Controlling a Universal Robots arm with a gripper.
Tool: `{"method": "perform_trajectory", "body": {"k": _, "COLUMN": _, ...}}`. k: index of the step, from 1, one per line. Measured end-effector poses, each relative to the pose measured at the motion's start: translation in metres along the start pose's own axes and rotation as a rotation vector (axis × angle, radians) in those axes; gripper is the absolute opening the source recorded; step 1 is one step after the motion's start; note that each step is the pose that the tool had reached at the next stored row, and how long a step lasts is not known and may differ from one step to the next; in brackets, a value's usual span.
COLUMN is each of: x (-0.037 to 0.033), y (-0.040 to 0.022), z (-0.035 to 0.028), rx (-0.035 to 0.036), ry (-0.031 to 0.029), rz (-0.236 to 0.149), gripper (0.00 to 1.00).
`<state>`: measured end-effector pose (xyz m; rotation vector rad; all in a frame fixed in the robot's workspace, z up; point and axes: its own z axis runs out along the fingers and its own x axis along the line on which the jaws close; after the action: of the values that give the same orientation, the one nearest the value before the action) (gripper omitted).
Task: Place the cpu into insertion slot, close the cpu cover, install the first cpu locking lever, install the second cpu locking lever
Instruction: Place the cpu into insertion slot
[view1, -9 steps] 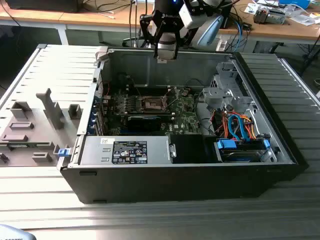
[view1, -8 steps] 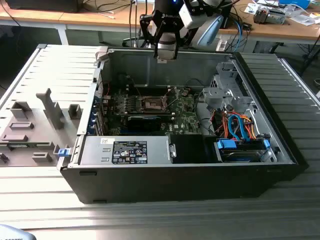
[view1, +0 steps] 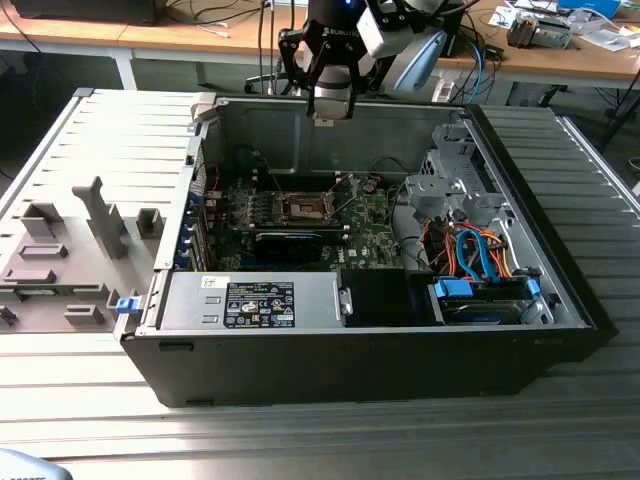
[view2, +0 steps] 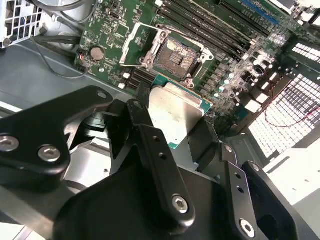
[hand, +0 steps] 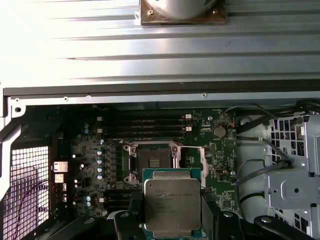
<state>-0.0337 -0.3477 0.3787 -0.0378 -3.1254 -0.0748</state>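
One open case (view1: 350, 365) lies on its side on a ribbed metal table (view1: 300, 440), with its inside facing up. A grey panel (view1: 100, 160) with a few upright blocks lies on the table at the exterior view's left, just beside the case. The green board (view1: 375, 235) covers the case floor. A long black card (view1: 290, 243) lies across it near the middle, and orange and blue cables (view1: 475, 250) are bundled toward the exterior view's right.

The arm's claw (view1: 330, 105) hangs above the far wall of the case, well clear of the board. In both wrist views its two black fingers (view2: 150, 145) (hand: 127, 225) are clamped on opposite edges of the cpu (view2: 175, 112) (hand: 172, 205), whose silvery face looks up at the cameras. The cpu is in the air, apart from the board.

Below it the slot (view2: 175, 55) (hand: 152, 162) (view1: 303, 208) stands bare, its dark centre uncovered inside the metal rim. The cover (view2: 131, 47) (hand: 203, 165) is swung away to one side of the slot and meets it along one edge.
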Motion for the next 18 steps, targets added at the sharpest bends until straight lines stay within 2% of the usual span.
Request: {"method": "perform_trajectory", "body": {"k": 18, "x": 0.0008, "y": -0.0009, "z": 0.0064, "rx": 0.0002, "ry": 0.0001, "rz": 0.000, "gripper": 0.55}}
